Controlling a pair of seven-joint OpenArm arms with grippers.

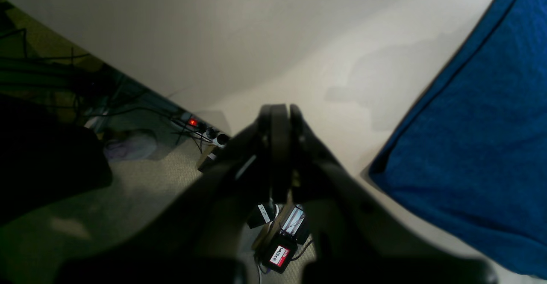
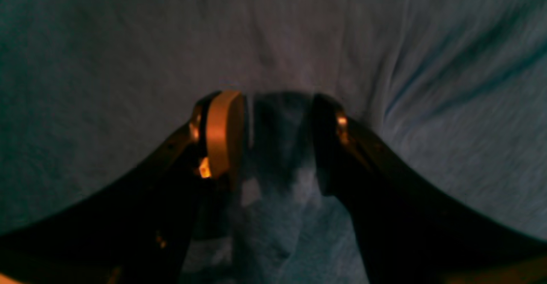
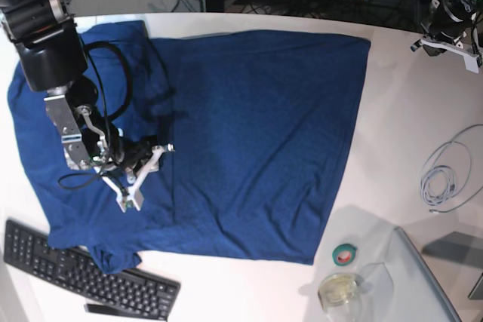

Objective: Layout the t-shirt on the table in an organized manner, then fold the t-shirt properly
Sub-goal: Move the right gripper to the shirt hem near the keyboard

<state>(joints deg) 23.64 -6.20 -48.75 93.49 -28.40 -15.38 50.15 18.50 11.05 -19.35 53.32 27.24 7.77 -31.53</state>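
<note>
The t-shirt (image 2: 128, 40) fills the right wrist view past every edge, soft with blur — the right gripper (image 2: 277, 138) does not yet pinch the fold between its fingers. In the left wrist view the left gripper (image 1: 280, 117) blocks the clutter beneath it, and the shirt beside it runs off the frame.

The base view is bright and sharp, the table (image 3: 400, 73) nearly washed out at its far right corner. The left wrist view is dim, its edges bowed, with soft shadows. The right wrist view is dark, blurred, with orange glints
</note>
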